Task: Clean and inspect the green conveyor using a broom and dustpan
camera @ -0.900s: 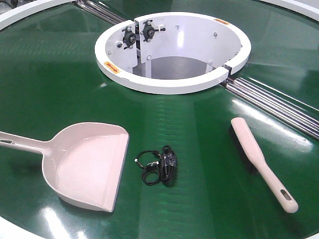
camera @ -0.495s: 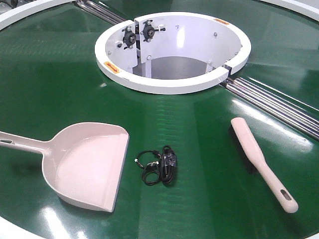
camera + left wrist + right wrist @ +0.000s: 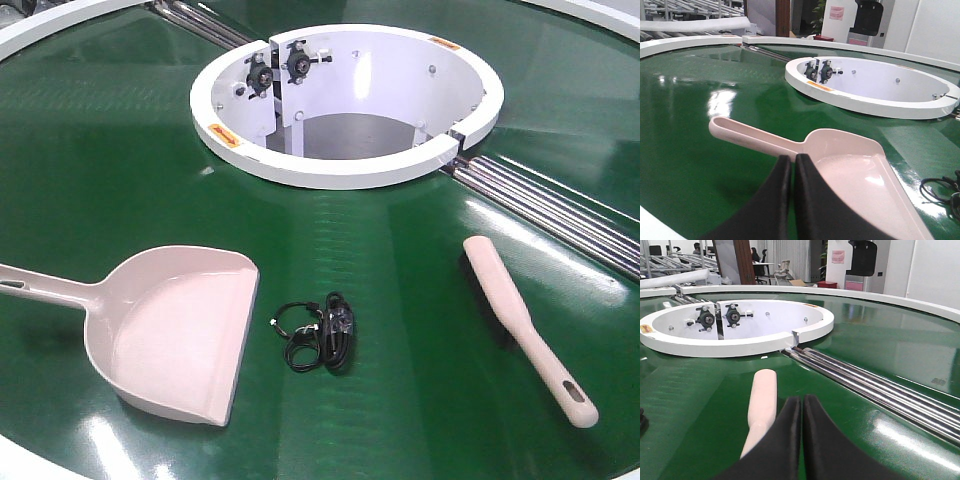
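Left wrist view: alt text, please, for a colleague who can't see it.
The left end effector, shut, points at a pinkish dustpan lying on the green conveyor, handle running left. A white ring sits beyond; a black cable shows at the right edge.

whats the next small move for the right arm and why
Probably open the right gripper and lower it onto the broom handle. Its jaws are shut on nothing, the broom lies untouched on the green conveyor just ahead of them, and a black cable bundle sits beside the dustpan, waiting to be swept in.
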`<state>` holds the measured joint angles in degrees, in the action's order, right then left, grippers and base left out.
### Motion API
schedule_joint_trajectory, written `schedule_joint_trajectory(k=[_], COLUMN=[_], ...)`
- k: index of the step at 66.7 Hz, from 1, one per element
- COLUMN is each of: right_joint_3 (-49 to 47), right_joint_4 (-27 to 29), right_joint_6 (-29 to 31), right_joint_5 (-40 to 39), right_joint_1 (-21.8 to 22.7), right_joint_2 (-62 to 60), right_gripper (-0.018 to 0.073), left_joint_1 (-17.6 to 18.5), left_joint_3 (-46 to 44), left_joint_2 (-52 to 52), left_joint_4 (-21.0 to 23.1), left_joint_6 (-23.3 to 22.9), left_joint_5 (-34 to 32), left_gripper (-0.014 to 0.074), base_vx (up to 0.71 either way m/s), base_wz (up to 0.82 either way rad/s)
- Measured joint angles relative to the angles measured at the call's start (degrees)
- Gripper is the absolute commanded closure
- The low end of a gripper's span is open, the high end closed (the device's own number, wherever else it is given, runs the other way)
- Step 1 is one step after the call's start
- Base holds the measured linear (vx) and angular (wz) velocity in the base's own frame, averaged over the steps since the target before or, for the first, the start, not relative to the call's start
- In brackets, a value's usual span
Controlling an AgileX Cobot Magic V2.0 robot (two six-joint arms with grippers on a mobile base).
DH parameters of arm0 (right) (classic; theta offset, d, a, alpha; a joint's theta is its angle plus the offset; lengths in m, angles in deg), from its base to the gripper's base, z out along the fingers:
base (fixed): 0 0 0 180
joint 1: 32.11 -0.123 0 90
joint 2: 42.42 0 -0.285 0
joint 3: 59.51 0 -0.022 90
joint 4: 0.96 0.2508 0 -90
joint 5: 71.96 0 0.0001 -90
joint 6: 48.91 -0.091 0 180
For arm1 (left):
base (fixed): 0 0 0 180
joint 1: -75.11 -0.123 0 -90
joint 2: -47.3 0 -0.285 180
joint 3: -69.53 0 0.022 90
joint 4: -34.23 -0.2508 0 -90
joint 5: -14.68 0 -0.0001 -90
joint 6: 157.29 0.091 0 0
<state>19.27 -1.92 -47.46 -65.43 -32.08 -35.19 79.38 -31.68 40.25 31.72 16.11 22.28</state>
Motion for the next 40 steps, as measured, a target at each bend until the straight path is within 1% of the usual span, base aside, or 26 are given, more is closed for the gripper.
schedule_joint_trajectory(k=[10, 15, 19, 27, 33, 40], right_joint_3=[0.0, 0.0, 0.0, 0.0, 0.0, 0.0], right_joint_4=[0.0, 0.0, 0.0, 0.0, 0.0, 0.0], right_joint_6=[0.0, 0.0, 0.0, 0.0, 0.0, 0.0], right_joint_5=[0.0, 0.0, 0.0, 0.0, 0.0, 0.0], right_joint_1=[-0.02, 0.0, 0.0, 0.0, 0.0, 0.0], right_joint_2=[0.0, 0.0, 0.0, 0.0, 0.0, 0.0], right_gripper=[0.0569, 0.0569, 0.0569, 0.0569, 0.0569, 0.0569], left_joint_1=[0.0, 0.0, 0.0, 0.0, 0.0, 0.0], left_joint_3=[0.0, 0.0, 0.0, -0.15, -3.68, -11.79], left_joint_2=[0.0, 0.0, 0.0, 0.0, 0.0, -3.11], left_joint_4=[0.0, 0.0, 0.0, -0.63, -1.88, -2.78], left_joint_6=[0.0, 0.0, 0.0, 0.0, 0.63, 1.02], left_joint_5=[-0.07, -1.23, -3.22, -9.68, -9.9, -6.92], left_gripper=[0.0603, 0.0603, 0.0603, 0.0603, 0.0603, 0.0603], base_vx=[0.0, 0.0, 0.0, 0.0, 0.0, 0.0], base_wz=[0.0, 0.0, 0.0, 0.0, 0.0, 0.0])
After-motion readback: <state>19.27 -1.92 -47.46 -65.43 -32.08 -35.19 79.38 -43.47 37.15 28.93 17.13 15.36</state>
